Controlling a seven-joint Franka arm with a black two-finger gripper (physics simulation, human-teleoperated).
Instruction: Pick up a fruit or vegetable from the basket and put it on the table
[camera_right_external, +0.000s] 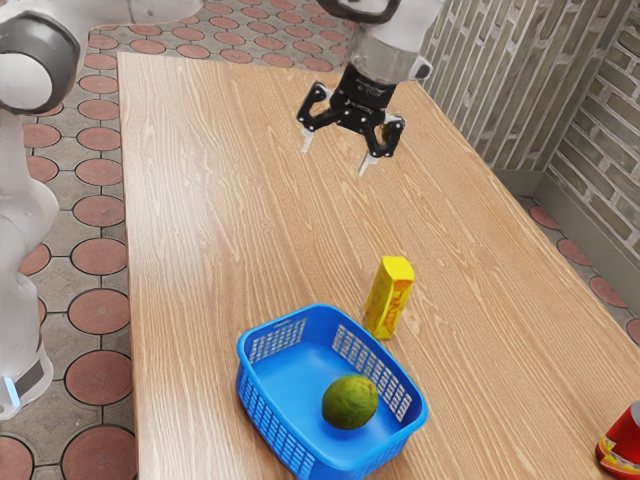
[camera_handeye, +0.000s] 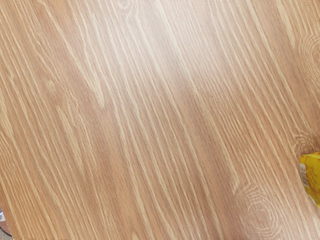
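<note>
Well, 1 green fruit (camera_right_external: 350, 402) in blue basket (camera_right_external: 268, 425); jaws apart above table (camera_right_external: 210, 230).

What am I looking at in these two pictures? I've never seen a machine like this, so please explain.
This is a simulated robot: one jointed arm ending in a black two-fingered pincer. The exterior view is taken from beside the arm; the wrist view comes from a camera mounted by the pincer, facing the wooden table. On the table are a blue basket with a green fruit inside, a yellow box beside it, and, near the exterior view's right edge, a red container. The pincer hangs open above the table, holding nothing.
</note>
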